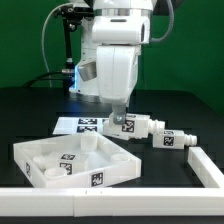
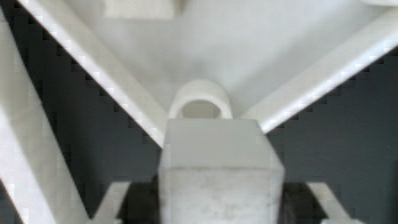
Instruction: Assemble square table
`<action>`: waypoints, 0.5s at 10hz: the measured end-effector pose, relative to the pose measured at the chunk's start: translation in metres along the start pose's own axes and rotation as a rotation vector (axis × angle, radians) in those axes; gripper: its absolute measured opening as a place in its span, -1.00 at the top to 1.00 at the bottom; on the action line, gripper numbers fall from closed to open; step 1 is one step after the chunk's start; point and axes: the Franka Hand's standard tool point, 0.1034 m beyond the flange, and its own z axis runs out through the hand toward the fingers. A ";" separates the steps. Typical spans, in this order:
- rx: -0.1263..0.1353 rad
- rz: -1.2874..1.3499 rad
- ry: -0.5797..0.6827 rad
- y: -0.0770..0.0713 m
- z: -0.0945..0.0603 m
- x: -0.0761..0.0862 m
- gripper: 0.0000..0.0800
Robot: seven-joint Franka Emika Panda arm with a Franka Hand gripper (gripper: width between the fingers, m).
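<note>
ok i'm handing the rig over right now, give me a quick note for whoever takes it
Tool: holding up one leg, which sits between its jaws in the wrist view.
Table top: flat at the exterior view's left, no leg standing in it.
Another leg lies on the table.
Done: nothing fitted. Left: fit this leg into a corner socket, then the rest.

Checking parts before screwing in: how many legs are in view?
3 legs: one at the gripper, one more toward the exterior view's right, one lying inside the table top. A fourth may be hidden behind the arm.
</note>
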 end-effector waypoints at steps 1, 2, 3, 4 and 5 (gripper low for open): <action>0.005 -0.134 -0.005 -0.005 0.000 -0.016 0.29; 0.011 -0.230 -0.016 -0.014 -0.008 -0.048 0.29; 0.021 -0.305 -0.023 -0.023 -0.012 -0.080 0.29; 0.042 -0.408 -0.022 -0.035 -0.006 -0.110 0.29; 0.085 -0.425 -0.016 -0.039 -0.004 -0.122 0.29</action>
